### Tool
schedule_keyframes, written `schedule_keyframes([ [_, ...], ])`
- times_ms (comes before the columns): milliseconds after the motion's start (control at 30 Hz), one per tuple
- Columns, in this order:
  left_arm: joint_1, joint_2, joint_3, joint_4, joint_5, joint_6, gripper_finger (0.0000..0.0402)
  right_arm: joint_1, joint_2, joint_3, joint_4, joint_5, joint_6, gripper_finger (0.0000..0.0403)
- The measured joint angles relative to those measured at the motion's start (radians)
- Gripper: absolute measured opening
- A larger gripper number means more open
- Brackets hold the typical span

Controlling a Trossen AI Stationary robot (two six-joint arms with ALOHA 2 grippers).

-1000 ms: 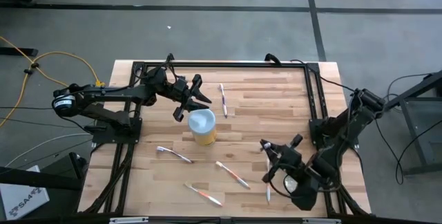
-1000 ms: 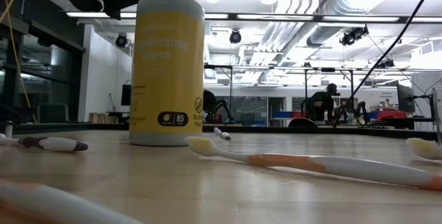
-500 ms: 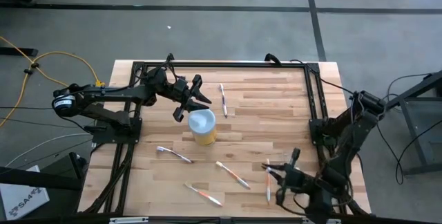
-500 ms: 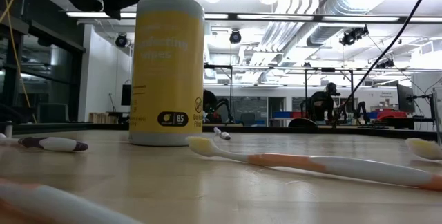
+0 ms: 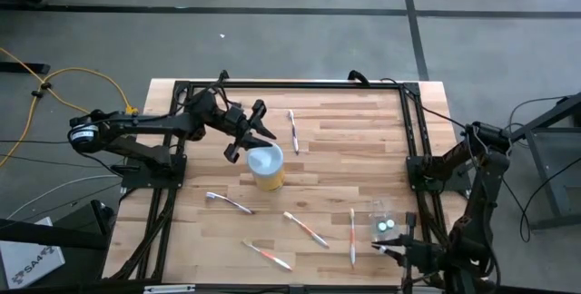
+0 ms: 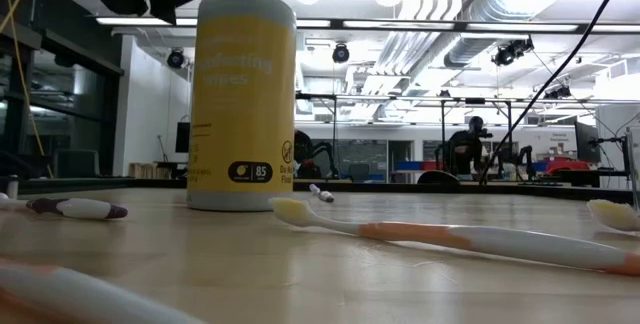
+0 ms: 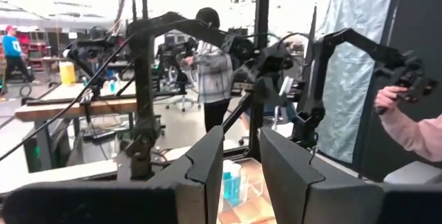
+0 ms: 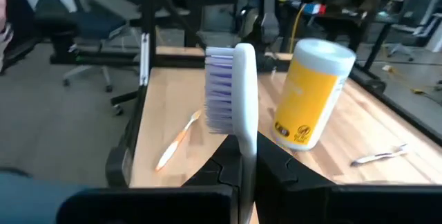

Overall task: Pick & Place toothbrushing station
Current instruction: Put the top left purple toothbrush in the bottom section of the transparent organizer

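Observation:
My right gripper point(image 5: 383, 247) hovers over the table's near right corner, shut on a white toothbrush point(image 8: 233, 89) with purple-white bristles. Just beyond it stands the clear holder cup point(image 5: 382, 210) with two teal-capped bottles point(image 5: 385, 225). Several toothbrushes lie flat on the wood: one orange-white point(image 5: 352, 236), another point(image 5: 305, 228), one near the front edge point(image 5: 266, 254), a white one point(image 5: 229, 203) and one at the far middle point(image 5: 292, 131). My left gripper point(image 5: 257, 128) hangs open above and just behind a yellow wipes canister point(image 5: 266, 165), with nothing between its fingers point(image 7: 207, 169). My right gripper pinches the toothbrush's white neck point(image 8: 246, 137), just below the head, between its two fingers. The brush stands upright across the fingers and its head sticks up above them. The fingers come about level from the table's right side. The brush is lifted clear of the table.
The yellow canister point(image 6: 245, 99) stands upright mid-table, left of centre. A black frame point(image 5: 413, 140) runs along the table's sides and far edge. People point(image 7: 210, 58) stand in the room beyond. Toothbrushes lie on the wood between the canister and the cup.
My right gripper has swung toward the table's near right corner and turned as it went. The holder cup and the teal-capped bottles, which it covered before, now show. Nothing on the table has moved.

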Motion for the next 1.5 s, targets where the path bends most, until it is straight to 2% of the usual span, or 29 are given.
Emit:
schedule_keyframes([
  [200, -0.026, 0.0, 0.0, 0.026, -0.004, 0.0, 0.0092, 0.0, 0.0, 0.0, -0.017, -0.085, -0.006, 0.0004],
  [433, -0.041, 0.0, 0.0, 0.039, -0.027, 0.0, 0.0092, 0.012, 0.0, 0.0, 0.009, -0.111, -0.031, 0.0004],
  [600, -0.046, 0.0, 0.0, 0.041, -0.041, 0.0, 0.0092, 0.013, 0.0, 0.0, 0.216, -0.153, -0.248, 0.0004],
  [800, -0.046, 0.0, 0.0, 0.045, -0.049, 0.0, 0.0092, -0.011, 0.0, 0.0, 0.504, -0.335, -0.583, 0.0004],
  [900, -0.049, 0.0, 0.0, 0.044, -0.049, 0.0, 0.0092, -0.025, 0.0, 0.0, 0.542, -0.417, -0.655, 0.0004],
  [1167, -0.072, 0.0, 0.0, 0.052, -0.052, 0.001, 0.0092, -0.055, 0.0, 0.0, 0.566, -0.504, -0.784, 0.0004],
  [1333, -0.084, 0.0, 0.0, 0.074, -0.057, 0.001, 0.0092, -0.107, 0.0, 0.0, 0.718, -0.749, -0.98, 0.0004],
  [1500, -0.098, 0.0, 0.0, 0.103, -0.067, 0.002, 0.0092, -0.168, -0.009, 0.0, 0.744, -0.932, -1.104, 0.0004],
])
